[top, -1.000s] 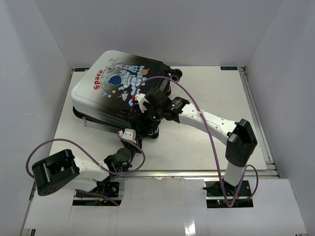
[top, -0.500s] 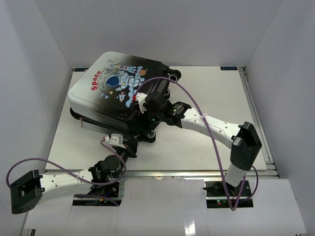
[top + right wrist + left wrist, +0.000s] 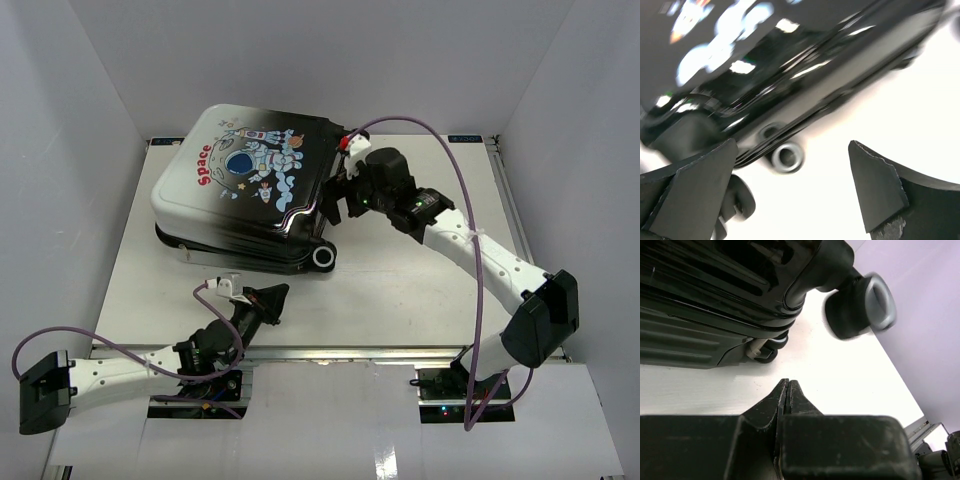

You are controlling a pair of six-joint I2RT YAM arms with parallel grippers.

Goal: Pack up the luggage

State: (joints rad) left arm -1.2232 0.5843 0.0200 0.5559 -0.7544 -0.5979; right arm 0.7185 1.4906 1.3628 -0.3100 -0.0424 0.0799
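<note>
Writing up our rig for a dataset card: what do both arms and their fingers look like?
Both arms have white links with black joint housings: left arm, right arm. A purple cable loops along each. The fingers are matte black, wedge-shaped, scuffed.

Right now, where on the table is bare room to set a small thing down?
Bare: the white table between the astronaut-printed black-to-white hard-shell suitcase, the right arm and the front edge; also the far right corner behind that arm. Crowded: the suitcase's right side, by the open right tool, and around the shut left tool.
</note>
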